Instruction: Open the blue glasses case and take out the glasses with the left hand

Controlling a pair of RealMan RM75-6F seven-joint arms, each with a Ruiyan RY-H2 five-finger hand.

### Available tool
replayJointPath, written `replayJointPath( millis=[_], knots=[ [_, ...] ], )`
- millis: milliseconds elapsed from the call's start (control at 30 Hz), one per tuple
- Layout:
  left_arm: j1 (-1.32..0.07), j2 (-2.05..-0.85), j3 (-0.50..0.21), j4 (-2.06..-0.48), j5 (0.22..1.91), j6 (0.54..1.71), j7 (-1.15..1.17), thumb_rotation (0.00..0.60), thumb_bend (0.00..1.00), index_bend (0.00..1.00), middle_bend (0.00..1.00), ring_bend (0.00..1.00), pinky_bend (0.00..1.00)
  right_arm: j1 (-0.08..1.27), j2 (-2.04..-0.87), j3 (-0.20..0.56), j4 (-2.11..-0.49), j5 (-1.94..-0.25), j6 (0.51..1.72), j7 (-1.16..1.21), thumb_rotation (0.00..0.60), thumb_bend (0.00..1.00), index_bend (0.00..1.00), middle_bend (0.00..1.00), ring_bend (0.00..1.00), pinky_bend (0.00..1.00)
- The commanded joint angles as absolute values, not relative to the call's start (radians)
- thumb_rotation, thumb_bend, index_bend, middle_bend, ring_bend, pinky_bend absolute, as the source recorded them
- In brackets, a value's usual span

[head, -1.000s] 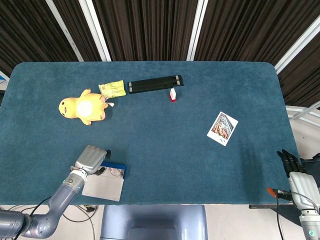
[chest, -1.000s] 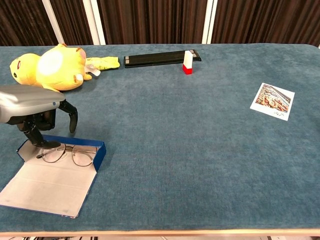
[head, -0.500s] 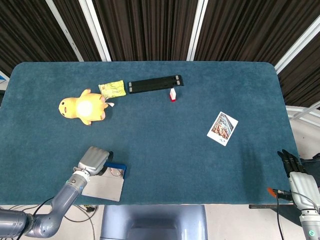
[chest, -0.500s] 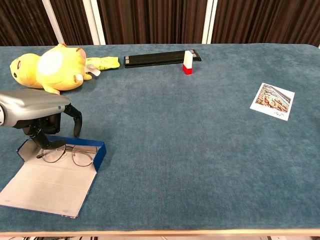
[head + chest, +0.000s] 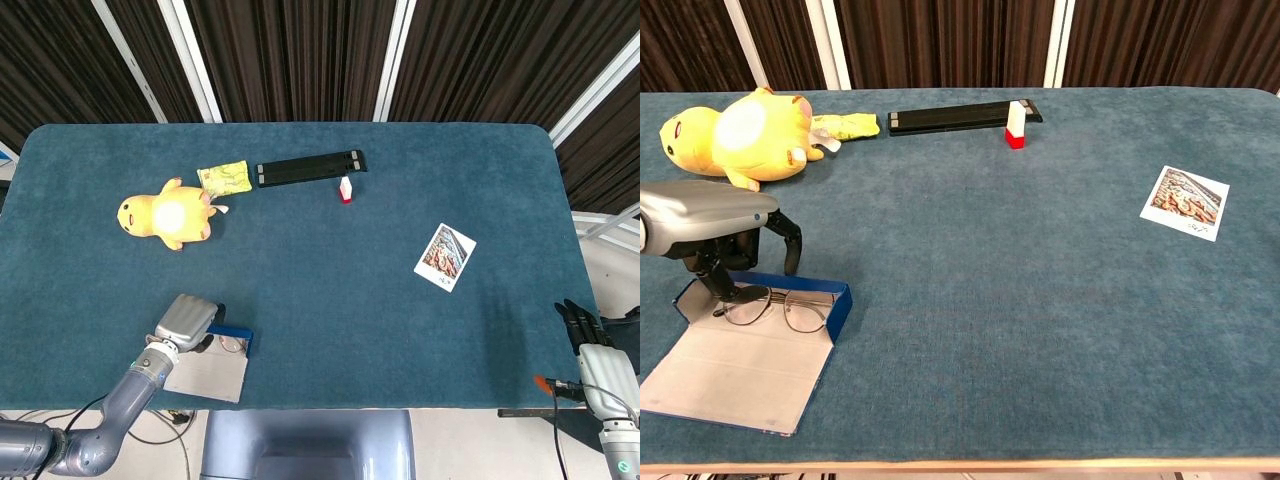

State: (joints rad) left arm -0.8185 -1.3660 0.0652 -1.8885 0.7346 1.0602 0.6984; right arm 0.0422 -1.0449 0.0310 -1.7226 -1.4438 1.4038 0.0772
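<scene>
The blue glasses case (image 5: 837,309) lies open near the table's front left corner, its grey lid (image 5: 740,375) folded flat toward me. The thin-rimmed glasses (image 5: 785,309) lie flat inside it. My left hand (image 5: 710,215) hovers over the case's left end with its dark fingers (image 5: 718,280) curled down onto the left lens rim, and one finger hangs apart to the right. No grip on the frame shows. From the head view the left hand (image 5: 187,320) covers only the case's left end. My right hand (image 5: 585,335) is off the table's right front corner, fingers straight, holding nothing.
A yellow plush toy (image 5: 730,130) lies at the back left with a yellow packet (image 5: 224,177) beside it. A black bar (image 5: 310,167) and a small red-and-white block (image 5: 346,189) sit at the back centre. A photo card (image 5: 445,256) lies at the right.
My left hand has shifted slightly over the case and its fingers have settled lower onto the left lens. The glasses and case have not moved. The right hand is still.
</scene>
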Motion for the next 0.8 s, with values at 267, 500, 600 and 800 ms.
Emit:
replayJointPath(
  millis=[267,500,600,800],
  knots=[
    [-0.815,-1.38,0.058,-1.876,0.733,1.063,0.701,0.6,0.36,0.51,1.0,0.87,0.95,0.042,-1.044,0.031,-1.723,-1.443,1.403,0.078,0.6,0.13,0.0,0.0,0.0,0.2],
    [-0.803,-1.377,0.049,-1.871,0.74,1.078,0.688,0.6,0.36,0.6,1.0,0.87,0.95,0.042,-1.044,0.031,-1.723,-1.442,1.402,0.077,0.6,0.13,0.0,0.0,0.0,0.2],
    [-0.798,-1.375,0.039,-1.865,0.746,1.092,0.682,0.6,0.36,0.61,1.0,0.87,0.95,0.042,-1.044,0.031,-1.724,-1.442,1.402,0.076,0.6,0.13,0.0,0.0,0.0,0.2],
    [-0.788,-1.384,0.009,-1.842,0.745,1.132,0.678,0.6,0.36,0.61,1.0,0.87,0.95,0.043,-1.044,0.031,-1.724,-1.44,1.4,0.076,0.6,0.13,0.0,0.0,0.0,0.2]
  ],
)
